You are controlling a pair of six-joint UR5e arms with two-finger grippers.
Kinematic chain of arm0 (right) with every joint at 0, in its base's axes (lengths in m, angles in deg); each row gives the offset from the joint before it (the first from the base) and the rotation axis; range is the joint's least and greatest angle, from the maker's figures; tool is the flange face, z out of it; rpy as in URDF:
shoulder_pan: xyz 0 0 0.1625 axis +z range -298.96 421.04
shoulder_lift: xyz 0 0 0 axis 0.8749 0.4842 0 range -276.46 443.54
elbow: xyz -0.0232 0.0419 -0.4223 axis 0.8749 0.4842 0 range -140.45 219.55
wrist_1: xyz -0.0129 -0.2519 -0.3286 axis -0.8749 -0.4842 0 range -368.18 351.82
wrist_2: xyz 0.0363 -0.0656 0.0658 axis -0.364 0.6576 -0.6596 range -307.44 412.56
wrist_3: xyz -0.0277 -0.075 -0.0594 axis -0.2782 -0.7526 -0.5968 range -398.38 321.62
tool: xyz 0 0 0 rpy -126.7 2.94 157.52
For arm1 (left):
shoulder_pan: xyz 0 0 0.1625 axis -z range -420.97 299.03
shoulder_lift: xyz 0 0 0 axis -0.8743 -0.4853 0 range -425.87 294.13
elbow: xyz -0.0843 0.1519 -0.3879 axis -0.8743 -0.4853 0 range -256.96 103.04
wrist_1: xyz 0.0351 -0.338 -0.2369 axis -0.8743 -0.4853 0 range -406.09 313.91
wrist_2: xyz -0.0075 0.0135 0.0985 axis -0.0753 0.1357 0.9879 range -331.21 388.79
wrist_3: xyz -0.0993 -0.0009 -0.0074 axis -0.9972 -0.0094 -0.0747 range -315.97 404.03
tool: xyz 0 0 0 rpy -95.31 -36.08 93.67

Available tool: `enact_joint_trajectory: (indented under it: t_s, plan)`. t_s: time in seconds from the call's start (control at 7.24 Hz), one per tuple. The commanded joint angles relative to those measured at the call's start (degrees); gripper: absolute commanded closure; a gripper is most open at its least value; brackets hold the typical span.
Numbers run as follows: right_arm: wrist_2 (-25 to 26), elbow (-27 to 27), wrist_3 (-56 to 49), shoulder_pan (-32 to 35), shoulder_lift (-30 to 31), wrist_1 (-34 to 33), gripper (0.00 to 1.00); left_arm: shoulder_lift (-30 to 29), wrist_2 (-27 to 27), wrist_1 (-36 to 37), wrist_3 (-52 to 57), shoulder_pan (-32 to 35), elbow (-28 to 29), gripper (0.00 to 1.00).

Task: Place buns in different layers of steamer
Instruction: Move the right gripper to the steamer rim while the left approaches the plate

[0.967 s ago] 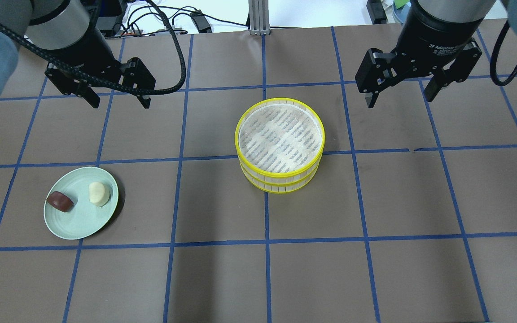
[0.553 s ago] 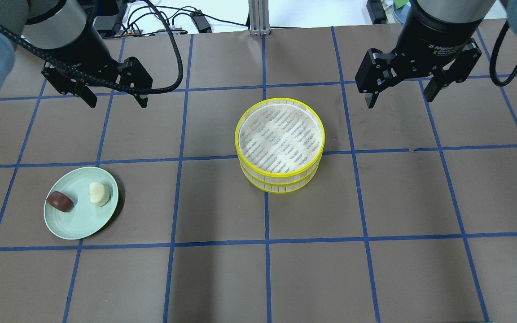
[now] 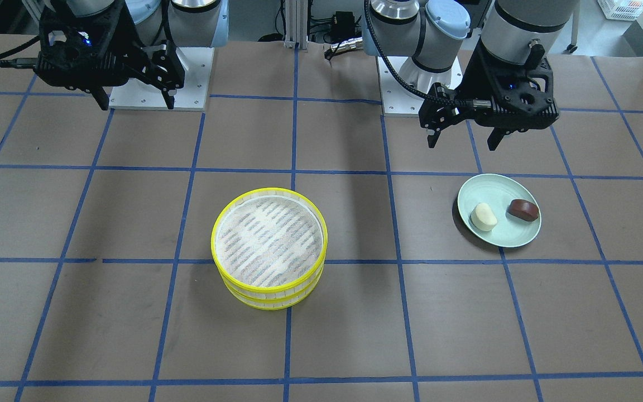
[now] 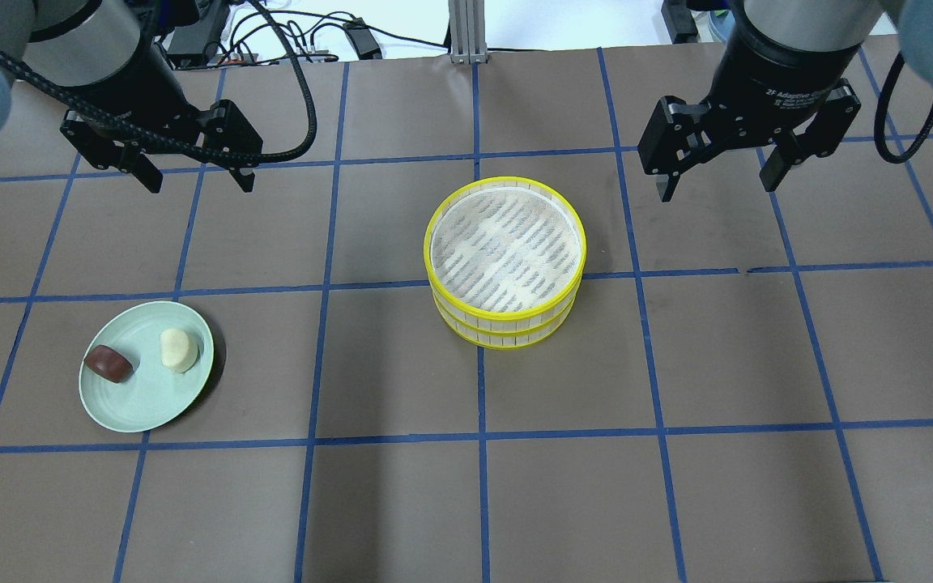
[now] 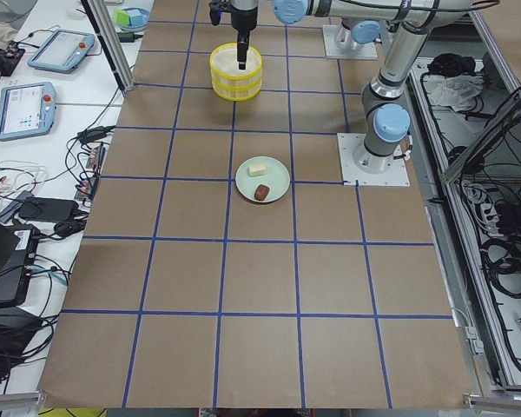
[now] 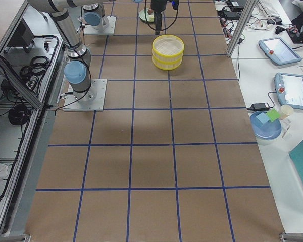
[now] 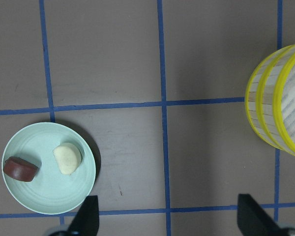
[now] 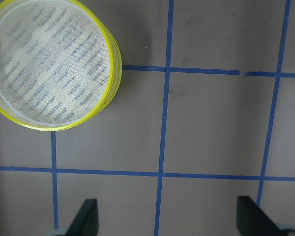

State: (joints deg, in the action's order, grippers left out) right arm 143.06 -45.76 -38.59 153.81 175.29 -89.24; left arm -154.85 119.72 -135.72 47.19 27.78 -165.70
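Note:
Two yellow-rimmed steamer layers [image 4: 504, 263] stand stacked at the table's middle, the top one empty; they also show in the front view [image 3: 269, 248]. The cream-white bun [image 4: 177, 349] and the reddish-brown bun [image 4: 108, 363] lie on a pale green plate [image 4: 142, 405] at the near left. The buns also show in the left wrist view, white [image 7: 67, 158] and brown [image 7: 20, 168]. My left gripper [image 4: 195, 180] is open and empty, raised well behind the plate. My right gripper [image 4: 717, 182] is open and empty, raised to the right of and behind the steamer.
The brown table cover carries a blue tape grid. Cables and a metal post [image 4: 464, 32] lie at the far edge. The arm bases [image 3: 157, 84] stand at the robot's side. Tablets and a blue bowl [image 6: 265, 126] sit on a side bench.
The left gripper has drifted slightly to the left; the right one has hardly moved. Buns, plate and steamer have not moved.

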Motion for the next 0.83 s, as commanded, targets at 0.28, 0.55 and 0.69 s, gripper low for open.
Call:
enact_joint_trajectory:
  t_s: [0.28,0.55,0.69]
  plan:
    - [-0.41,3.55,0.92,0.21,-6.46,-1.38,0.14,0.04,-0.14,0.15,1.15,-1.11,-0.65,0.00]
    - [-2.69,8.65,5.37,4.48,-16.47,-4.28,0.00,-0.76,-0.22,0.41,8.57,-9.60,-4.57,0.00]
    - [-2.44,8.41,8.19,6.70,-19.47,-7.33,0.00,-1.54,-0.31,4.77,12.80,-14.17,-9.04,0.00]
